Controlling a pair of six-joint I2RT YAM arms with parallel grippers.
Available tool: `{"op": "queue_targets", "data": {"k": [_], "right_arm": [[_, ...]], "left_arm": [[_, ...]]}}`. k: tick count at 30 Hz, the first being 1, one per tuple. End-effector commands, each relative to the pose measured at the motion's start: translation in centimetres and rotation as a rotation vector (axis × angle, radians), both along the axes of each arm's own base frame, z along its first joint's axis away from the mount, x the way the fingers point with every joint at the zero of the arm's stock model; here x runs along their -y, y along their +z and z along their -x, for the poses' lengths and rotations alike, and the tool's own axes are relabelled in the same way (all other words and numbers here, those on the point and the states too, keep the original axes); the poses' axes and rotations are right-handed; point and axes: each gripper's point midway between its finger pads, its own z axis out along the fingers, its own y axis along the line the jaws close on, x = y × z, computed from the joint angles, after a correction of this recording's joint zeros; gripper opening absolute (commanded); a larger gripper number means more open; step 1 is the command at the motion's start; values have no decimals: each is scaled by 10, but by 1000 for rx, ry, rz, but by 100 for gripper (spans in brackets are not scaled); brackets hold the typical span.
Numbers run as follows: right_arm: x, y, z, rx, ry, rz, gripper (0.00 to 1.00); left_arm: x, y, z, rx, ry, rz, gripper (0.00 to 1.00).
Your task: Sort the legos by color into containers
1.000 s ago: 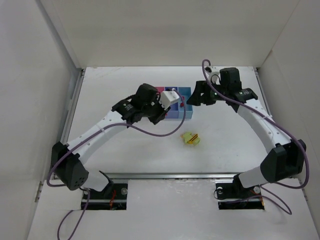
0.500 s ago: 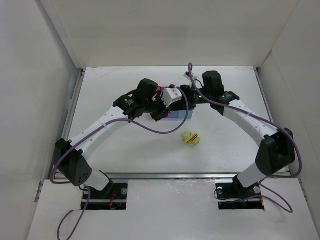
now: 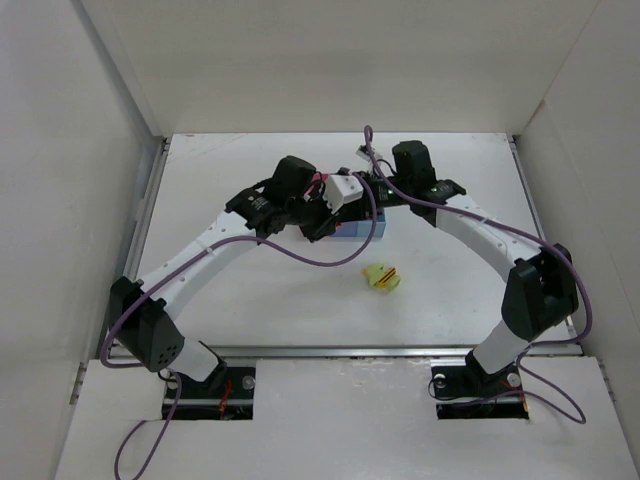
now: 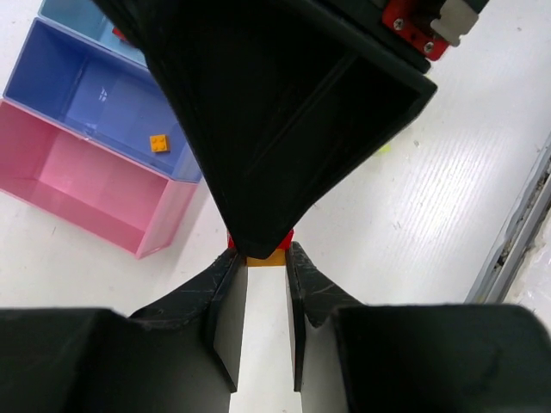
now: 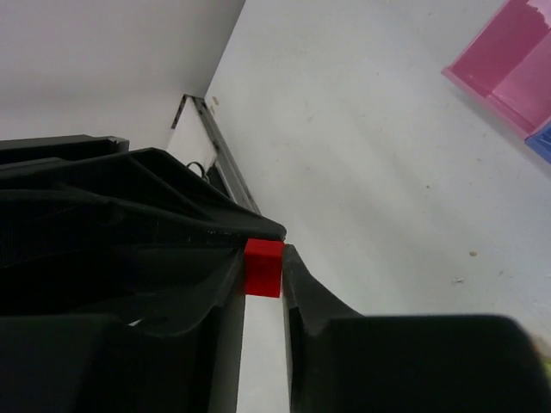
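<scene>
My left gripper [image 4: 265,263] is shut on a small clump of legos: an orange brick [image 4: 267,257] with a red brick [image 4: 287,238] stuck to its far side. My right gripper [image 5: 263,261] has come in from the opposite side and is shut on that red brick [image 5: 263,268]. The two grippers meet tip to tip [image 3: 352,195] above the row of containers [image 3: 352,231]. The pink bin [image 4: 82,185], the medium blue bin [image 4: 82,82] and the light blue bin [image 4: 73,13] show in the left wrist view. One orange lego [image 4: 158,144] lies in the medium blue bin.
A clump of yellow-green legos with a red and orange piece [image 3: 381,276] lies on the white table in front of the bins. A metal rail [image 4: 516,232] runs along the table's left edge. White walls close in the table on three sides.
My right gripper has swung left from beside the bins to the left gripper's tips and has closed on the red brick. The left gripper has stayed shut on the clump.
</scene>
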Motion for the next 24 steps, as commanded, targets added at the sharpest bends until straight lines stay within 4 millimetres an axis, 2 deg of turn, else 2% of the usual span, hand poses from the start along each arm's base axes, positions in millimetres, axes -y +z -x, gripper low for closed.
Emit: {"op": "queue_targets", "data": {"k": [1, 2, 5, 8, 9, 12, 15, 16, 18, 20, 21, 24], "right_arm": [[-13, 28, 1, 72, 57, -68, 22], [-13, 28, 1, 72, 57, -68, 11], [-12, 24, 0, 67, 47, -59, 0], [0, 13, -12, 43, -15, -26, 0], [6, 4, -13, 12, -37, -2, 0], [26, -4, -33, 18, -133, 39, 0], [44, 0, -52, 48, -214, 61, 0], [49, 1, -57, 51, -238, 71, 0], [63, 5, -80, 112, -335, 131, 0], [79, -13, -98, 128, -408, 258, 0], [90, -19, -119, 170, -471, 341, 0], [103, -37, -137, 178, -499, 462, 0]], "left_arm": [[9, 24, -12, 57, 5, 62, 0], [8, 24, -13, 60, 12, 57, 0], [-1, 15, -18, 25, 58, 43, 0], [-9, 0, -22, -27, 96, 21, 0], [-15, -9, -19, -65, 111, 10, 0], [-24, -31, -13, -112, 122, -27, 0], [-28, -42, -7, -147, 129, -47, 0], [-28, -42, -6, -153, 135, -44, 0], [-29, -46, -4, -166, 142, -46, 0], [-29, -46, -4, -166, 142, -46, 0], [-27, -46, -6, -173, 149, -43, 0], [-30, -44, -13, -161, 172, -50, 0]]}}
